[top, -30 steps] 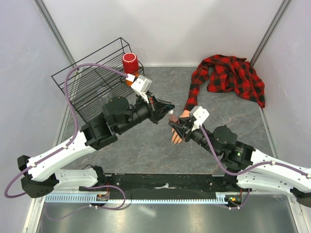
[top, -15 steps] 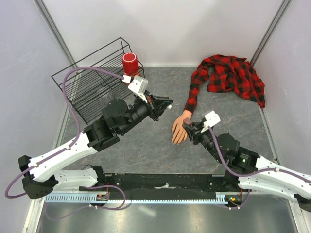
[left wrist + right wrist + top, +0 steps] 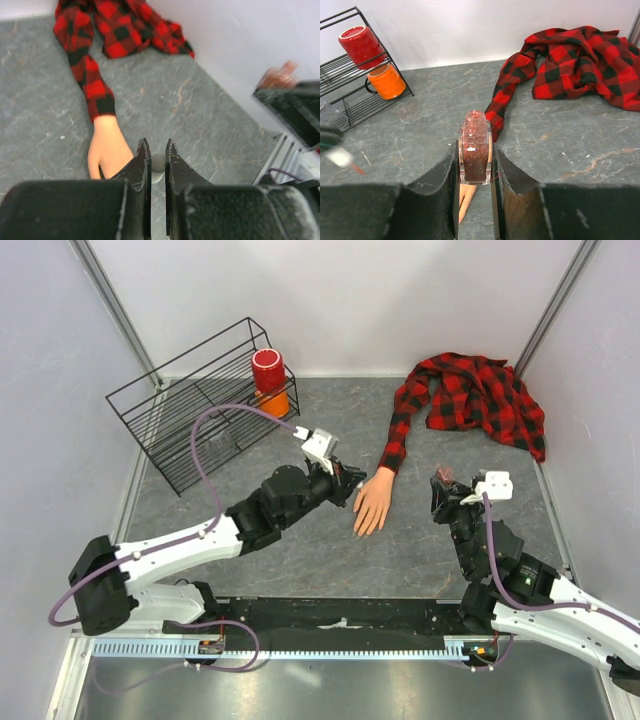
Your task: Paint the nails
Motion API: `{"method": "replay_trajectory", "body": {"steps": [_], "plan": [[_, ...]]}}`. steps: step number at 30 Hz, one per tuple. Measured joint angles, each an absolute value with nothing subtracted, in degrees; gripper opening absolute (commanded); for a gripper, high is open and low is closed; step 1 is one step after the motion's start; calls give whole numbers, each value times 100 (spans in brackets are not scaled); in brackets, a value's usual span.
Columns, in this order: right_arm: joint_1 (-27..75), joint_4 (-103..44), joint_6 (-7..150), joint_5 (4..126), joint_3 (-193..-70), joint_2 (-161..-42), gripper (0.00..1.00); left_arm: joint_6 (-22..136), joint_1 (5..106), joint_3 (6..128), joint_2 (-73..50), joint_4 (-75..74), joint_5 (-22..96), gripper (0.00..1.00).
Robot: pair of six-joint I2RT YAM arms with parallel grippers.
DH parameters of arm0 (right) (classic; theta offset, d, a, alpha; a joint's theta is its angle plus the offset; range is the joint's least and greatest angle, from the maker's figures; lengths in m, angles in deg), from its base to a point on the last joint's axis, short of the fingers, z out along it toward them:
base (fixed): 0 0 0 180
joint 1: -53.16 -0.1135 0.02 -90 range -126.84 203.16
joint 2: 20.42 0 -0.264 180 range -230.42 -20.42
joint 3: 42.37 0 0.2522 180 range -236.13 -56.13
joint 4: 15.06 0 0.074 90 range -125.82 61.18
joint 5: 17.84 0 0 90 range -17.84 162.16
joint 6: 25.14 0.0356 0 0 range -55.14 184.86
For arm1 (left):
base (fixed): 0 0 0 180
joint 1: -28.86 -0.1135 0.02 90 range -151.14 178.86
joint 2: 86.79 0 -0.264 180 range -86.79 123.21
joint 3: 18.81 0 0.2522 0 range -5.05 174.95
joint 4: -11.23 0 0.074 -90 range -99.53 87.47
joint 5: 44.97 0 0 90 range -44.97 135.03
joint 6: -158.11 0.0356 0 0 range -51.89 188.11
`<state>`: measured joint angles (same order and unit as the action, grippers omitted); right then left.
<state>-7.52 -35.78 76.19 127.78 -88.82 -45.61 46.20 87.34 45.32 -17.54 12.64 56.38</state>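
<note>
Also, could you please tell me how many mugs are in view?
2. Both sit in the wire rack at the back left: a red mug above and an orange mug just below it. None appears hidden.

Left arm (image 3: 190,540) stretched forward, left gripper (image 3: 156,146) pinching white cap (image 3: 157,162); right gripper (image 3: 475,141) raised, clamping bottle (image 3: 475,160).

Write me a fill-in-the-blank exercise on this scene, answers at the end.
1. The right end effector clamps the glittery ____.
2. The left end effector, pinching a pale cap, is close to the mannequin hand, which sticks out of the plaid shirt's ____.
3. The wire rack holds a red cup and an ____ one.
Missing words: bottle; sleeve; orange.
</note>
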Motion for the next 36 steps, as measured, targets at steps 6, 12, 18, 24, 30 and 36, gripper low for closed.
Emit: {"method": "replay_trajectory", "body": {"steps": [6, 12, 18, 24, 30, 36], "plan": [[-739, -3571, 7558, 12813, -8816, -4508, 0, 4546, 8732, 3682, -1085, 2486, 5529, 2], [-735, -3521, 7521, 12769, -8777, -4445, 0, 4498, 8754, 2963, -479, 3678, 5522, 2], [-735, -3495, 7497, 12686, -8764, -4449, 0, 4493, 9018, 2703, -433, 4163, 5588, 2], [-735, -3484, 7488, 12572, -8764, -4469, 0, 4474, 9064, 2360, -350, 4539, 5608, 2], [-735, -3445, 7460, 12465, -8733, -4473, 0, 4480, 9064, 2303, -42, 4932, 5618, 2], [-735, -3427, 7449, 12439, -8698, -4473, 0, 4485, 9064, 2250, 279, 5192, 5710, 2]]}}
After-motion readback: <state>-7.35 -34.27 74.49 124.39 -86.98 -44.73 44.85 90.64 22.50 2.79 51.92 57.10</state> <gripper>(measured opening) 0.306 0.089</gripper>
